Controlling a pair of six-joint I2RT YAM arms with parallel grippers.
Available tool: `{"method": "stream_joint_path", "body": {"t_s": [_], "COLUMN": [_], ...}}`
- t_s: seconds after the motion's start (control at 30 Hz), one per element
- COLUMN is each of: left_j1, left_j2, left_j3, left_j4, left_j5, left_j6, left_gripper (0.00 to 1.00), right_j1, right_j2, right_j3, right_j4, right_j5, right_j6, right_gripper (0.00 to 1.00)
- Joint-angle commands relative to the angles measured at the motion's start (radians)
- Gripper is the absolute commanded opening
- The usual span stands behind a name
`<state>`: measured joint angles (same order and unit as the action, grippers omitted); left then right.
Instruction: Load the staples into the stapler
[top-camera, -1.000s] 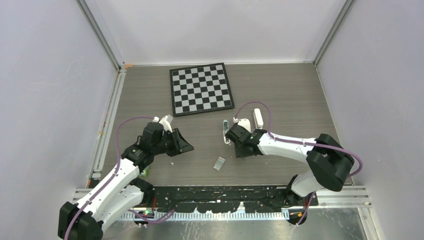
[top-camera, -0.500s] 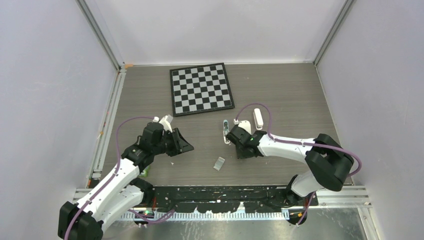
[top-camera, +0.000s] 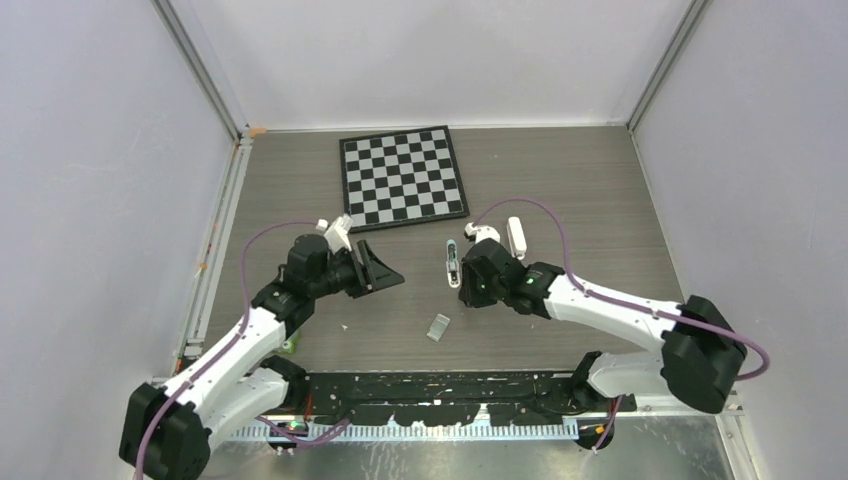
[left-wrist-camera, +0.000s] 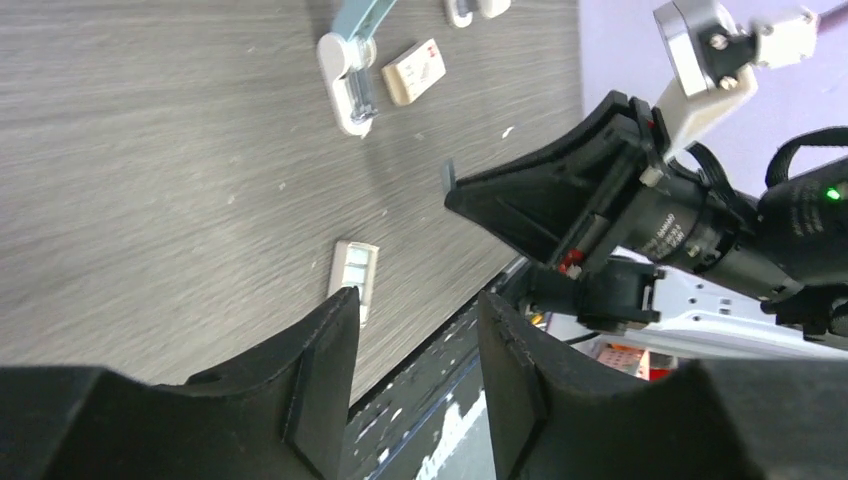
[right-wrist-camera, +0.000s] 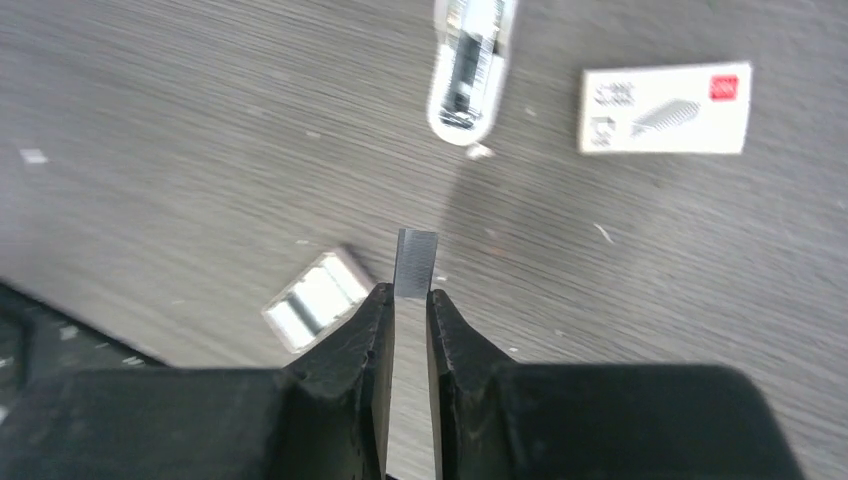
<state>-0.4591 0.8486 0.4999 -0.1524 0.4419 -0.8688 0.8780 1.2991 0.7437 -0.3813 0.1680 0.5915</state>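
Observation:
The stapler (top-camera: 453, 262) lies open on the table, white with a metal inner channel (right-wrist-camera: 468, 70). In the left wrist view (left-wrist-camera: 345, 75) a light-blue arm rises from its far end. My right gripper (top-camera: 470, 290) (right-wrist-camera: 410, 292) is shut on the staples (right-wrist-camera: 415, 262), a thin grey strip sticking out past the fingertips. It hovers just short of the stapler's near end. The right gripper also shows in the left wrist view (left-wrist-camera: 450, 195). My left gripper (top-camera: 392, 272) (left-wrist-camera: 418, 300) is open and empty, left of the stapler and pointing towards it.
A white staple box (right-wrist-camera: 665, 108) (left-wrist-camera: 413, 72) lies right of the stapler. A small clear tray (top-camera: 438, 327) (right-wrist-camera: 315, 300) lies near the front edge. A white bar-shaped object (top-camera: 517, 235) sits further right. A chessboard (top-camera: 403, 177) lies at the back.
My left gripper has moved right and forward, towards the stapler. My right arm's elbow has swung right and its gripper has shifted slightly towards the stapler.

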Motion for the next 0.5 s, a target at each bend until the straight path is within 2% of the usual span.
{"method": "stream_joint_path", "body": {"t_s": [0.0,0.07,0.13,0.27,0.47], "left_j1": [0.014,0.019,0.02,0.02,0.004], "left_j2": [0.096,0.134,0.162,0.178,0.148], "left_j3": [-0.031,-0.073,-0.092,-0.086,-0.092], "left_j4": [0.396,0.598,0.715,0.832,0.927], "left_j5": [0.161,0.19,0.198,0.246,0.256], "left_j6": [-0.155,-0.251,-0.298,-0.322,-0.357], "left_gripper": [0.49,0.51,0.54,0.58,0.59], "right_j1": [-0.016,-0.021,-0.023,-0.024,-0.026], "right_j2": [-0.097,-0.137,-0.176,-0.249,-0.321], "right_j3": [0.005,0.003,0.004,-0.004,-0.039], "right_j4": [0.151,0.184,0.216,0.301,0.47], "right_j5": [-0.15,-0.225,-0.282,-0.391,-0.437], "right_j6": [-0.051,-0.062,-0.065,-0.029,0.067], "right_gripper": [0.2,0.2,0.2,0.2,0.2]}}
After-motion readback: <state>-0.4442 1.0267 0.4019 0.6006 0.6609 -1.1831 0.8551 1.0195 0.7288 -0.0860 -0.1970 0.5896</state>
